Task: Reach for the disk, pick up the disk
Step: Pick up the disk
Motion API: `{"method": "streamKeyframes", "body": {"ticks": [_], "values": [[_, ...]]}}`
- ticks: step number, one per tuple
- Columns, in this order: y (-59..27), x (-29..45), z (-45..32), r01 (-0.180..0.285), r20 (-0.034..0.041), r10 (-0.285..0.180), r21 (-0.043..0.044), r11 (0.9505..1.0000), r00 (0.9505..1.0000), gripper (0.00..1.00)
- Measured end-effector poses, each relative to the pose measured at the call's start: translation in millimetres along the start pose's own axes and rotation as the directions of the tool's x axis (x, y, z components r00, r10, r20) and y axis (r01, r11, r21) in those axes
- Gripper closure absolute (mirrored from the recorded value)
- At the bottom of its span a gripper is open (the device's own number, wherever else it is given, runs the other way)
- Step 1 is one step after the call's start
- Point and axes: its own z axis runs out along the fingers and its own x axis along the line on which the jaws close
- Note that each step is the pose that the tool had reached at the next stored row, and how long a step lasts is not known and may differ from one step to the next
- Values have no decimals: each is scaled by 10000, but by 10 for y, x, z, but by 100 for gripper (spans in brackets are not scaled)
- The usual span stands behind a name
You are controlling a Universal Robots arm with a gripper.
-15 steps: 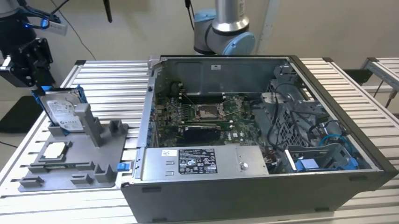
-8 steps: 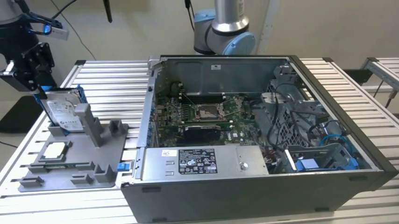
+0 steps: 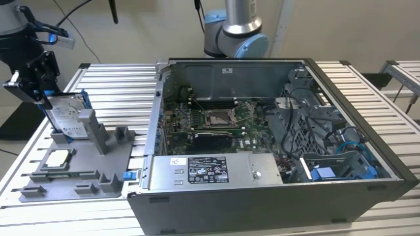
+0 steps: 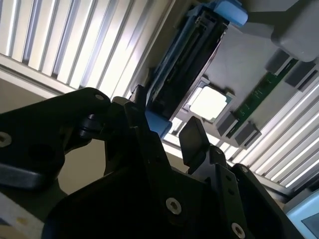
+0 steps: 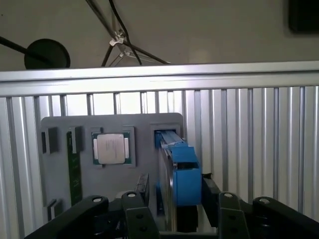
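I see the end effector [image 3: 43, 100] spread wide astride the disk [image 3: 66, 117], which stands on edge in the grey holder [image 3: 72, 172] (exterior view's left), at its five o'clock, long axis eleven-to-five.

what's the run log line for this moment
step: reach | gripper: open, straddling disk | disk: on edge in grey fixture, not lifted

Disk [image 3: 66, 114] — matt silver metal, blue plastic frame.
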Motion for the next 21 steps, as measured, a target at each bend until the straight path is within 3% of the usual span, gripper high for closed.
{"method": "streamKeyframes", "body": {"ticks": [14,21], "values": [[-1,6,244,170,71,-170,-8,9999,9998,100],[-2,8,330,215,175,-215,-14,9998,9996,100]]}}
